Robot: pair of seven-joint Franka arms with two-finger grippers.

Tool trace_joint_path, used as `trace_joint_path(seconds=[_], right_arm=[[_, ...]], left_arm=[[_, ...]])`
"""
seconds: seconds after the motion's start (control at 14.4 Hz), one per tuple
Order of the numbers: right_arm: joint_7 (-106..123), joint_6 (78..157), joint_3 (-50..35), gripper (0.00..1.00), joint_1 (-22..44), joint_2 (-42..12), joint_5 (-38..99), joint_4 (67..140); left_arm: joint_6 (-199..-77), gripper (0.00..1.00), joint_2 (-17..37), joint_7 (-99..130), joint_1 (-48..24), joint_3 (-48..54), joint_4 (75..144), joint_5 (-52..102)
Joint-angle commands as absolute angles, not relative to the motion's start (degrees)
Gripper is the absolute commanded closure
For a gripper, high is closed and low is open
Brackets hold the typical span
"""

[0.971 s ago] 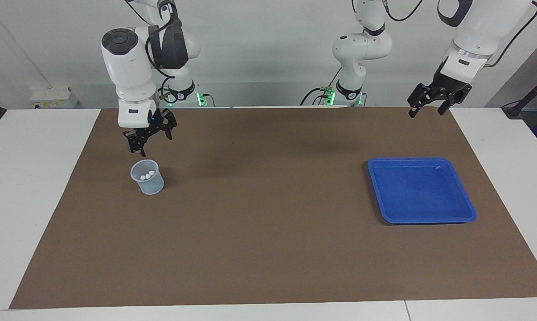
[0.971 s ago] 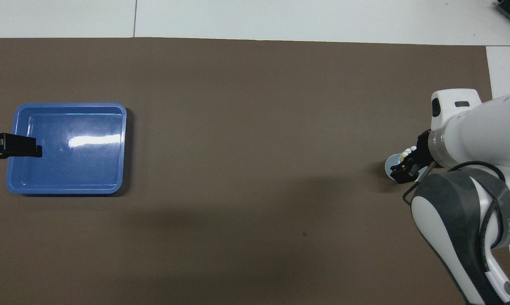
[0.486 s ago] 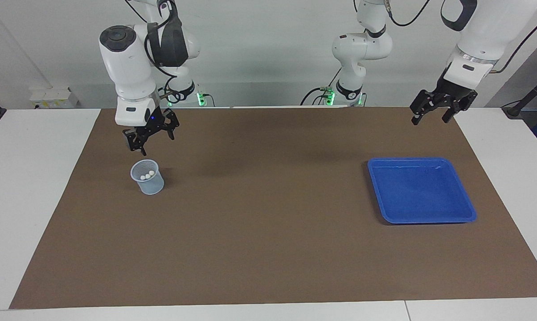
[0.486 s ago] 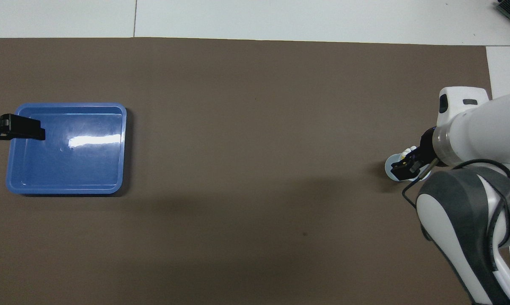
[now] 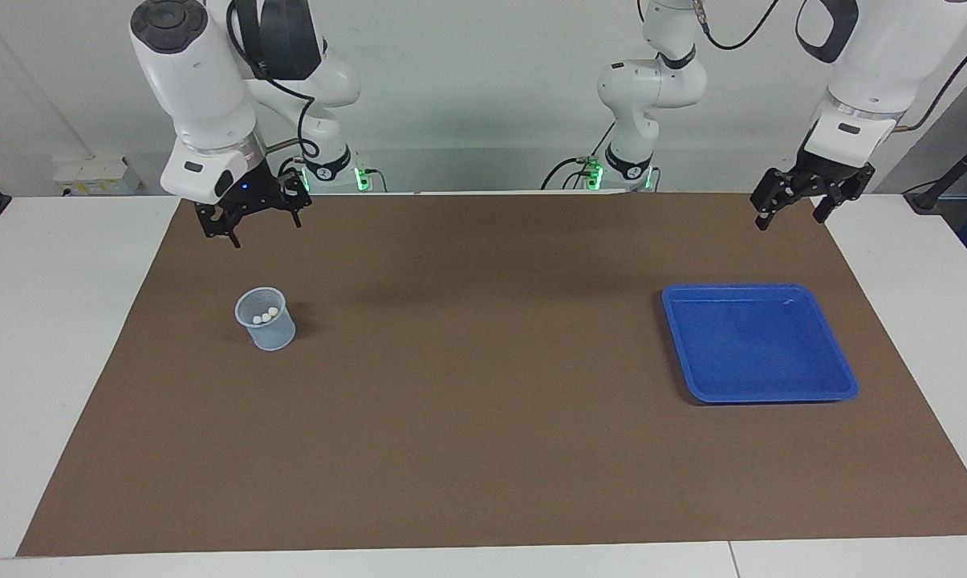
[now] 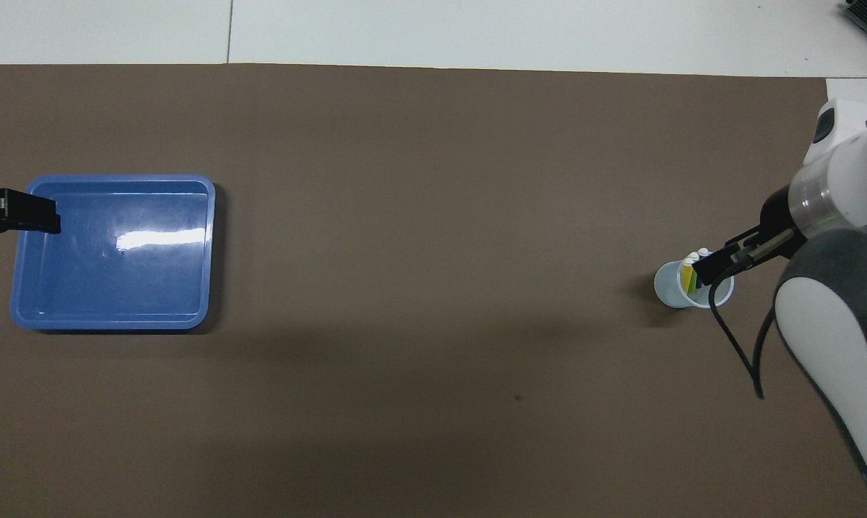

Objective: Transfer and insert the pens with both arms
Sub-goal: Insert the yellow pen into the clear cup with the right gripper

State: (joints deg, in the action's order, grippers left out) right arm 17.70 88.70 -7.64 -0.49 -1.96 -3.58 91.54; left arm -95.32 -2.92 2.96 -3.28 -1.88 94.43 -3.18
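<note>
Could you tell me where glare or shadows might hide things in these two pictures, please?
Overhead view: a white glare patch lies on the floor of the blue tray, and a broad soft shadow crosses the brown mat. Facing view: no glare on the tray; the cup casts a small shadow, and fainter ones darken the mat.

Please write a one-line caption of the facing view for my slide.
Three white-capped pens stand in a small translucent plastic cup; the blue rectangular plastic tray lies empty, both open tools raised: right tool, left tool.

A plain pale wall (image 5: 467, 96) stands at the back, evenly lit. The white table (image 5: 42, 321) carries a big brown mat (image 5: 483, 449). A white box (image 5: 94, 175) sits by the wall.
</note>
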Motion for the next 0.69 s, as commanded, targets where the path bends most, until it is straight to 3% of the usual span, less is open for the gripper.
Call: trace_joint_path(seconds=[0.0, 0.35, 0.62], right_arm=[[11.8, 88.1, -6.4, 0.00, 0.2, -5.0, -3.2, 88.1], [10.5, 88.2, -3.3, 0.00, 2.1, -1.4, -2.6, 90.9], [10.5, 90.3, -3.0, 0.00, 2.2, 1.6, -2.5, 97.2]], left_arm=[[-95.9, 0.00, -2.5, 2.4, -4.1, -2.7, 93.9, -3.6], [-96.1, 0.00, -2.5, 2.5, -3.8, -2.8, 93.7, 1.4], [-96.2, 0.00, -2.5, 2.5, -4.0, -2.8, 93.7, 1.1]])
